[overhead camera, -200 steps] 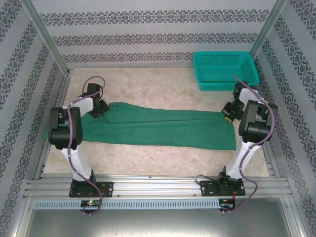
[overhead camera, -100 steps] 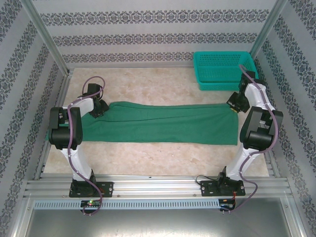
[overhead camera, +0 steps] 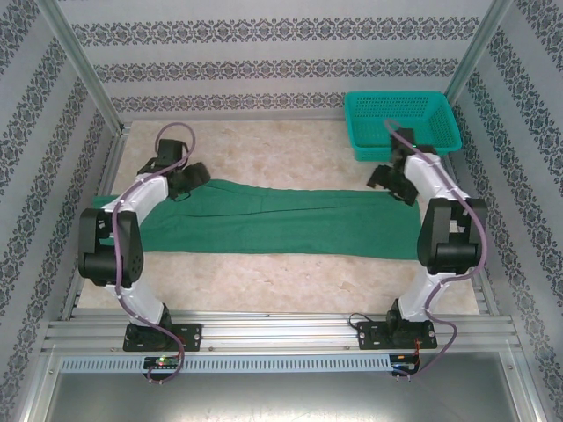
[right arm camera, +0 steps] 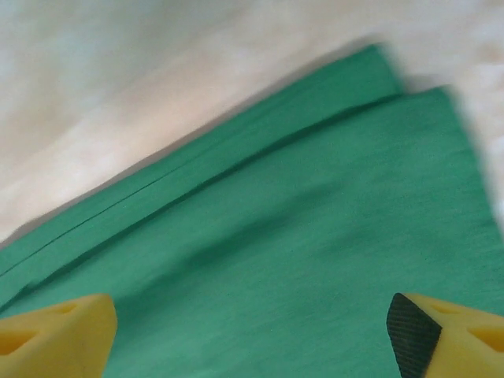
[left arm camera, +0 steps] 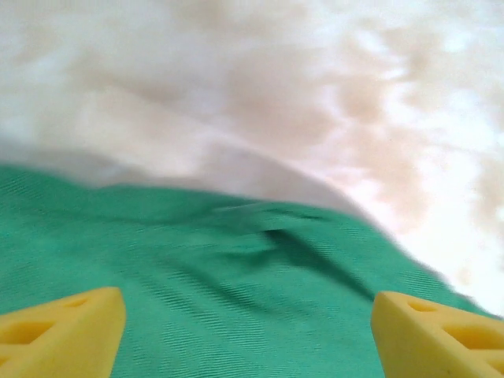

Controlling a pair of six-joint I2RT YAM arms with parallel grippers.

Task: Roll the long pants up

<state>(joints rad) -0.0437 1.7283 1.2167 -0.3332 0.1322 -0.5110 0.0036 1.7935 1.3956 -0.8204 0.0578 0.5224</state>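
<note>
Long pants: the long pants [overhead camera: 281, 220] lie flat on the table [overhead camera: 290, 149], stretched sideways from the left arm's side to the right arm's side.
Left gripper: the left gripper [overhead camera: 186, 182] hangs over the far edge of the cloth near its wider end.
Left fingers: in the left wrist view the yellow fingers [left arm camera: 63, 331] stand wide apart with nothing between them. Green cloth lies under and just ahead of the tips, slightly wrinkled, with bare table beyond. I cannot tell whether the tips touch it.
Right gripper: the right gripper [overhead camera: 393, 183] hangs over the far edge near the narrower end.
Right fingers: the fingers [right arm camera: 55, 335] are spread and empty. Cloth lies below and ahead of them. Its end edge is off to the right of the tips, and its far edge slants across in front.
Long axis: it runs crosswise to both pairs of fingers, from one gripper to the other.
Nearer arm: neither is nearer, since each sits by its own end. The right one is over what looks to me like the cuffs.
Basket: the teal basket [overhead camera: 400, 123] sits beyond the right fingers, apart from the pants.
What the move turns on: I'd say the roll has to travel along that sideways axis, so the starting end must be pinched across its width, and neither gripper has closed on it yet.
</note>
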